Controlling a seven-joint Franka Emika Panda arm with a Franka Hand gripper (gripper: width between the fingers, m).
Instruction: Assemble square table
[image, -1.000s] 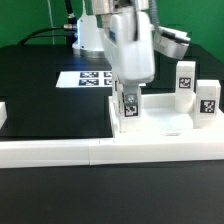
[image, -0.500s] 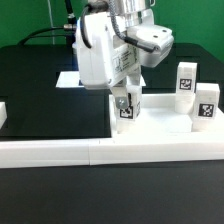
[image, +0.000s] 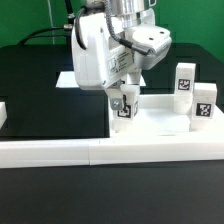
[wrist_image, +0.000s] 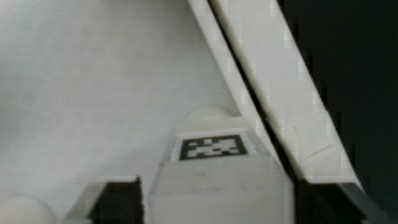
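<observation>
The square table's white slab (image: 160, 124) lies flat at the exterior view's right. My gripper (image: 122, 98) points straight down over the slab's near-left corner and is shut on a short white tagged leg (image: 125, 108) that stands upright there. In the wrist view the leg (wrist_image: 217, 150) fills the gap between my gripper's (wrist_image: 217, 205) dark fingers (wrist_image: 118, 203), with the slab (wrist_image: 89, 80) beneath. Two more tagged legs (image: 184, 80) (image: 205, 105) stand on the slab's right side.
A long white border bar (image: 90, 152) runs along the front, and a short white piece (image: 3, 115) sits at the left edge. The marker board (image: 66, 80) lies behind, mostly hidden by the arm. Black tabletop (image: 50, 110) lies to the left.
My hand has turned about its vertical axis while holding the leg. The leg stays at the same corner of the slab. The other two legs have shifted slightly left with the slab.
</observation>
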